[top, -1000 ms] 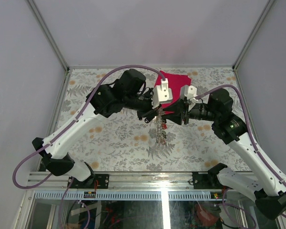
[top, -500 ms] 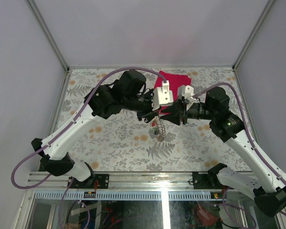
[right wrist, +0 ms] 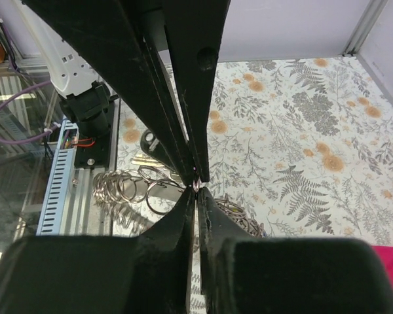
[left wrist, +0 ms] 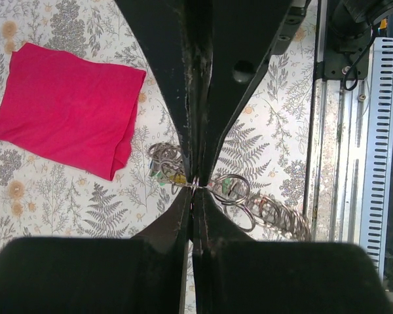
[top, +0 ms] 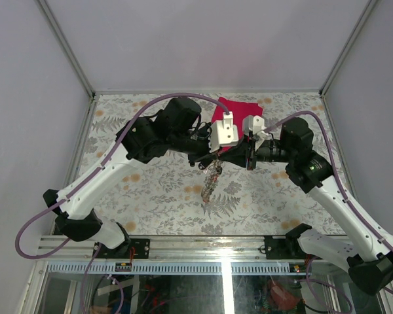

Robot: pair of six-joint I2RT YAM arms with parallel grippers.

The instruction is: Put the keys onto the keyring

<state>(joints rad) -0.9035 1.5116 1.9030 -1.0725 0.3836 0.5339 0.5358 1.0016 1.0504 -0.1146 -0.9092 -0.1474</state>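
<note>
The left gripper [left wrist: 193,185] is pressed shut on the keyring [left wrist: 230,191]. The right gripper [right wrist: 196,188] is closed too, though what it pinches cannot be told. Ring and keys [left wrist: 177,178] are hung above mid-table, trailing toward 7 o'clock.

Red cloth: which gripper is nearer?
Right, narrowly. Seen from above, the right gripper lies along the red cloth's near edge; the left gripper, holding the ring chain, angles away from its left corner.

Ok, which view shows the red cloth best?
Left wrist: nearly the whole red cloth shows, with nothing covering it. The top view shows only part of it, the rest hidden; the right wrist view catches only a corner.
</note>
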